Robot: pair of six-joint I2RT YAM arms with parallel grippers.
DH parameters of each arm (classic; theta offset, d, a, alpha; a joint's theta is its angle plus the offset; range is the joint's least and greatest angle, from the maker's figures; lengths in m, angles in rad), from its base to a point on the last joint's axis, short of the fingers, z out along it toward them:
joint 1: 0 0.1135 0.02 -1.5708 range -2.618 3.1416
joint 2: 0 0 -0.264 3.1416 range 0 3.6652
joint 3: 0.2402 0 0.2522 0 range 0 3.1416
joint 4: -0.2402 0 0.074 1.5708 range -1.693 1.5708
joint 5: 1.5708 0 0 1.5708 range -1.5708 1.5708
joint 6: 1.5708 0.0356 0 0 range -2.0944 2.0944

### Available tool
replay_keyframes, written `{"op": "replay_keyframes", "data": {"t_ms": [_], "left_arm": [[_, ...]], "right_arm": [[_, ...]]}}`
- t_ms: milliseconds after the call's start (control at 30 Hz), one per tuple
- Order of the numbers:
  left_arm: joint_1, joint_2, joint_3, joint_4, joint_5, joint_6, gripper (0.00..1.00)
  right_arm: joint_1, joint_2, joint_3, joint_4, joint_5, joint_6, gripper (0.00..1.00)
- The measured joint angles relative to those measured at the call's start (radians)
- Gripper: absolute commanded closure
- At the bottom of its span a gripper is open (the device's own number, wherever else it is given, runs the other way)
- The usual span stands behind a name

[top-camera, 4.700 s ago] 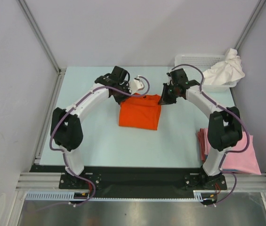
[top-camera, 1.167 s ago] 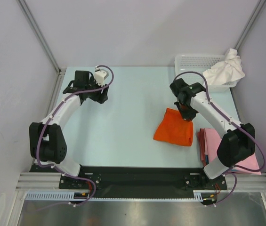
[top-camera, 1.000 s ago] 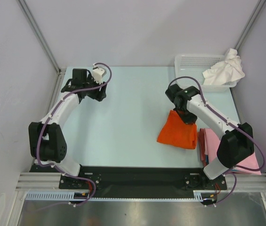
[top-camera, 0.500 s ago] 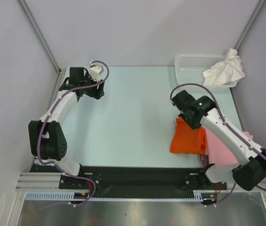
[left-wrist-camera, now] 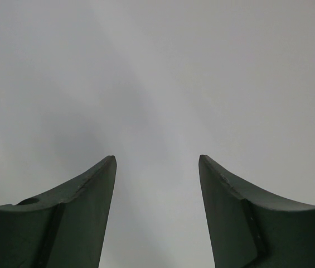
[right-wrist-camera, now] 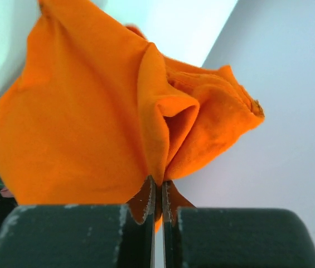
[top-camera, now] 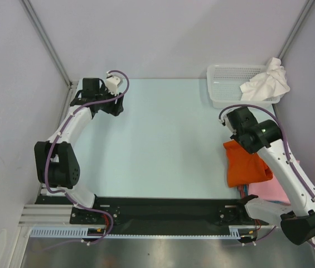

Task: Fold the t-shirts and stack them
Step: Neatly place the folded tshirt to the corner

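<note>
Right fingers (right-wrist-camera: 68, 237) pinch orange t-shirt (top-camera: 246, 164), table (top-camera: 163, 134) right edge

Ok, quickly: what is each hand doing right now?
Left hand: open, holding nothing.
Right hand: closed on the orange t-shirt.

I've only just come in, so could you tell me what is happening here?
The right fingers are shut on the orange t-shirt, holding it over the pink t-shirts at the near right edge of the table. The left fingers are open and empty, at the far left corner. A white t-shirt lies draped over the basket far right.
</note>
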State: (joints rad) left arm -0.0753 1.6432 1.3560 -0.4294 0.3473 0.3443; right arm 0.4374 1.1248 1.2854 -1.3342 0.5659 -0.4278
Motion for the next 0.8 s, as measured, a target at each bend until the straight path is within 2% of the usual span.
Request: {"op": "replay_keyframes", "data": {"t_ms": [567,800], "left_arm": [[0.0,0.014,0.013,-0.002,-0.002,0.001,0.33],[0.0,0.016,0.014,-0.002,0.001,0.0,0.33]], "right_arm": [[-0.132,-0.095,0.009,0.0,0.005,-0.073,1.0],[-0.217,-0.092,-0.167,0.019,0.083,-0.136,1.0]]}}
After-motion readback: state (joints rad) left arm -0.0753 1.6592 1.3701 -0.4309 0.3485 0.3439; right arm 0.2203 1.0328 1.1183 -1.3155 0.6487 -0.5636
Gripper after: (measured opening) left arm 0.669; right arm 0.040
